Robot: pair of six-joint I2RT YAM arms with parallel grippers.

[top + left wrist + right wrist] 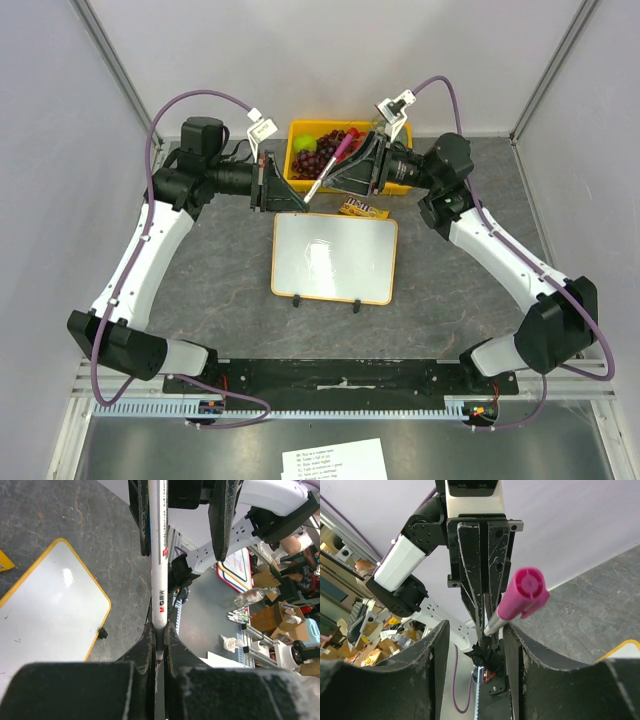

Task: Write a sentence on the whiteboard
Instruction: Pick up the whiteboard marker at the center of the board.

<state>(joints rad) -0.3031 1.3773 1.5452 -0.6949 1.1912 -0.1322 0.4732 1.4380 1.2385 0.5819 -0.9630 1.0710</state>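
Note:
The whiteboard (335, 257) lies flat mid-table, orange-framed, also seen in the left wrist view (45, 610). Its face shows only glare and faint specks; the sentence is not in view. Above the board's far edge my left gripper (275, 187) (159, 630) is shut on the tail end of a white marker (318, 185) (159, 555). The marker's pink cap (344, 148) (525, 592) points at my right gripper (352, 165) (475, 640). Those jaws stand open on either side of the cap: it sits close to the right finger (520, 645), with a gap to the left finger (427, 650).
A yellow bin (300, 128) with grapes and a green apple stands behind the grippers. A candy packet (363, 208) lies just beyond the board. A printed paper sheet (335, 462) lies below the arm bases. Grey walls close in on both sides.

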